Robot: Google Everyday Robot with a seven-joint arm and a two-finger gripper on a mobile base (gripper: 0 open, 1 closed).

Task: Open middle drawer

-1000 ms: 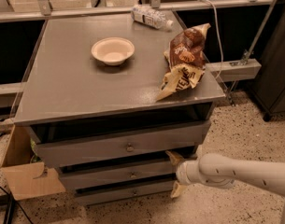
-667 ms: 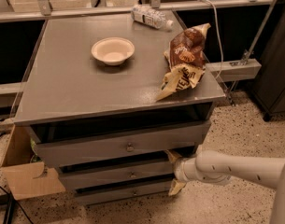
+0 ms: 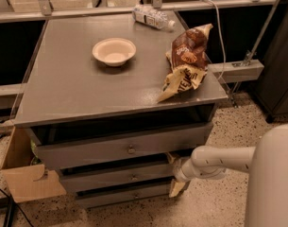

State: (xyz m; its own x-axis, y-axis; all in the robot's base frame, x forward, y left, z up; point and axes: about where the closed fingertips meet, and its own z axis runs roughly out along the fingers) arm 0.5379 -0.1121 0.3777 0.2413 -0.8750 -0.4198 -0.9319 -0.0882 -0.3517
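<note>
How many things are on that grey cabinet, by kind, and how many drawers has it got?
Pale round paper bowl: 1
Clear plastic water bottle: 1
Crinkly snack bag, brown and cream: 1
Grey wooden drawers, including the middle drawer: 3
Total: 6
The robot's claw sits by the middle drawer's right end.

Hand [image 3: 174, 172] partly hidden beside right end of middle drawer [image 3: 110, 178]

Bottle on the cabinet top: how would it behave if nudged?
Bottle lies on its side, so it would probably roll. Looks like clear thin plastic: likely light, may dent. End effector is low, by the middle drawer, at its right end.
</note>
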